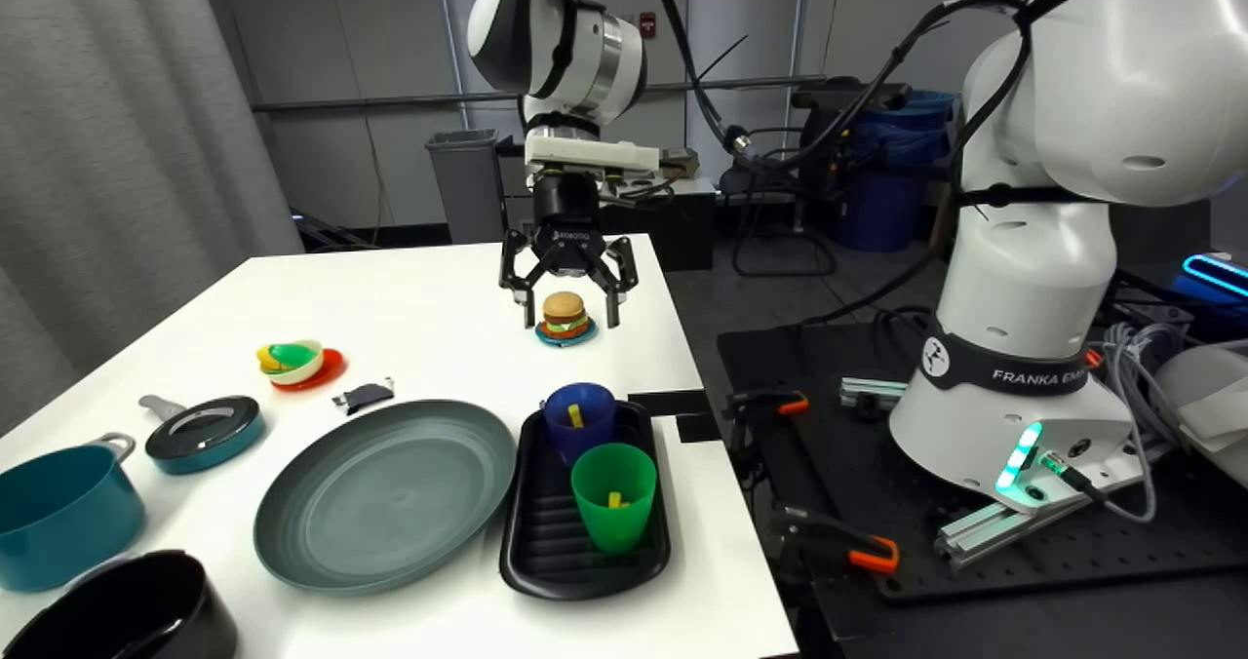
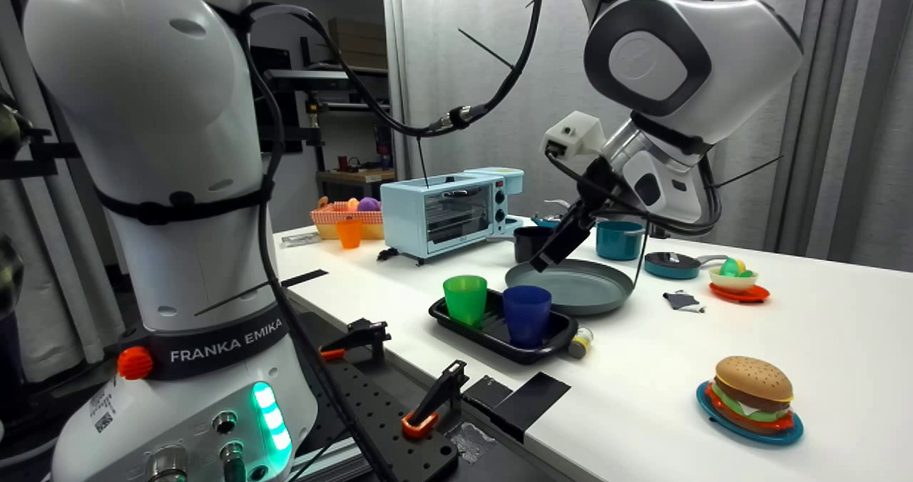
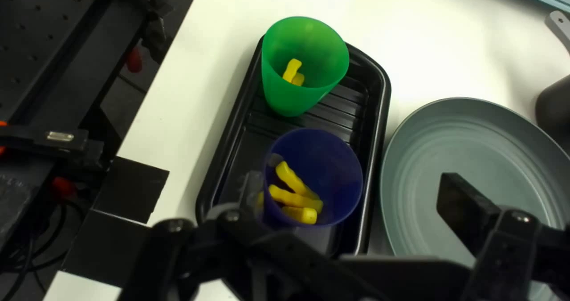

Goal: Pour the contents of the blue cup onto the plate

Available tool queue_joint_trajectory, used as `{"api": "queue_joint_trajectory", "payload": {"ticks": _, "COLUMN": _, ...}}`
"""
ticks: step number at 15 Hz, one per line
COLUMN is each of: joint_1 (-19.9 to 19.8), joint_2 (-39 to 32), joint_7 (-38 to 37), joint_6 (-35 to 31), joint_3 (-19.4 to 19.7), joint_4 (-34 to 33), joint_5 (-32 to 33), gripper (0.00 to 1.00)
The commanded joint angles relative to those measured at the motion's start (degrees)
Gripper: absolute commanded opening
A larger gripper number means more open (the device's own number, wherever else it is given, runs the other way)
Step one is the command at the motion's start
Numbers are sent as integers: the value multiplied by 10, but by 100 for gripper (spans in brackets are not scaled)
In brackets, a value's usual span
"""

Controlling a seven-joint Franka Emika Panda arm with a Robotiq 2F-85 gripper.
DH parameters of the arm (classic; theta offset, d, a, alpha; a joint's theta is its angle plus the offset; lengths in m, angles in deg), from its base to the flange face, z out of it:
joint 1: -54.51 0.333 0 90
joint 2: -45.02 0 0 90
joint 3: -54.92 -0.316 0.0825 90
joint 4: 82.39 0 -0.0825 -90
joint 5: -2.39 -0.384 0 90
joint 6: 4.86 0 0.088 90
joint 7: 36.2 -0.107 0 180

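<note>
On the black rectangular tray [image 3: 242, 158], at the end nearer the toy hamburger [image 2: 752, 389], the blue cup [image 3: 331, 172] stands upright. It is dark blue plastic, leaning to violet, round and handleless, with a thin rim and walls that narrow a little toward the foot. Several short yellow sticks [image 3: 294, 198] lie inside, wavy along their sides and blunt at the ends; one slants up the wall above the others. The green cup [image 3: 311, 65], similar in shape, stands at the tray's other end with yellow pieces [image 3: 292, 71] of its own. Just beside the tray lies the plate [image 1: 390, 493], broad, round and grey-green, with a raised rim and faint rings; whether the two touch cannot be told. Above the white surface [image 1: 419, 289] hangs the tool [image 1: 571, 310], jaws spread wide and gripping nothing, apart from both cups. ROBOTIQ is printed in pale letters on its black body. Around the robot's base [image 2: 167, 411] the dark collar [image 2: 228, 343] reads FRANKA EMIKA in an exterior view. A pale sticker [image 2: 104, 407] on the base carries a square code and print too small to read. The pale blue toaster oven [image 2: 403, 218] shows a small badge on its lower front edge, its lettering too blurred to make out.
</note>
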Motion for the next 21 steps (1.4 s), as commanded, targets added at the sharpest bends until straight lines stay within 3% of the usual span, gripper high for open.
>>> {"api": "queue_joint_trajectory", "payload": {"ticks": 1, "joint_1": -10, "joint_2": -28, "joint_7": 34, "joint_6": 28, "joint_3": -5, "joint_4": -33, "joint_5": -15, "gripper": 100}}
{"api": "queue_joint_trajectory", "payload": {"ticks": 21, "joint_1": -15, "joint_2": -102, "joint_7": 44, "joint_6": 28, "joint_3": -16, "joint_4": -49, "joint_5": -62, "gripper": 100}}
